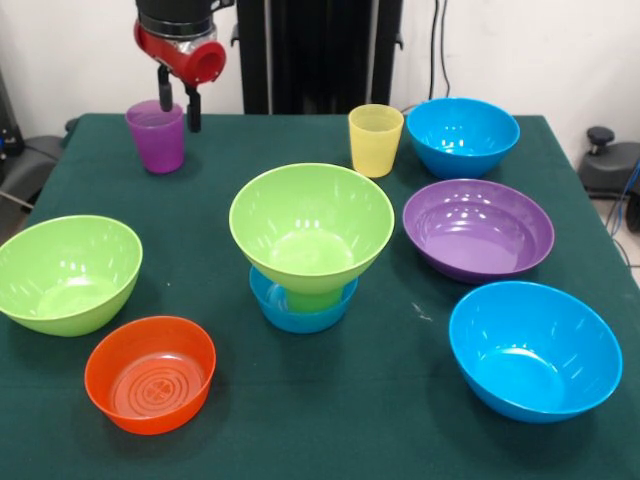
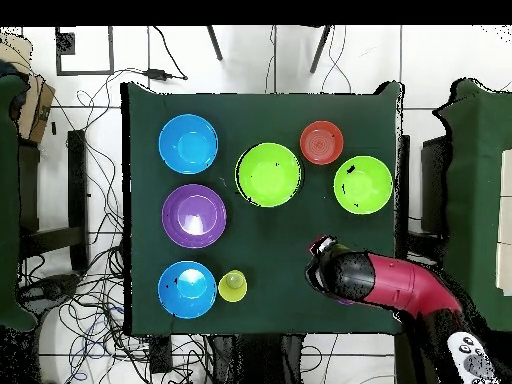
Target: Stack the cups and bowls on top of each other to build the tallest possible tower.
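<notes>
My tool (image 1: 179, 101) hangs over the purple cup (image 1: 156, 137).
Its fingers are apart, holding nothing; the tower (image 1: 309, 250) stands mid-tabletop (image 1: 400, 400).

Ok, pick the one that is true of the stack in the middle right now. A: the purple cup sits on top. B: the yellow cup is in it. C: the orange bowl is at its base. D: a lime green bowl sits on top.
D: the lime green bowl tops the stack, above a green cup in the small blue bowl.
</notes>
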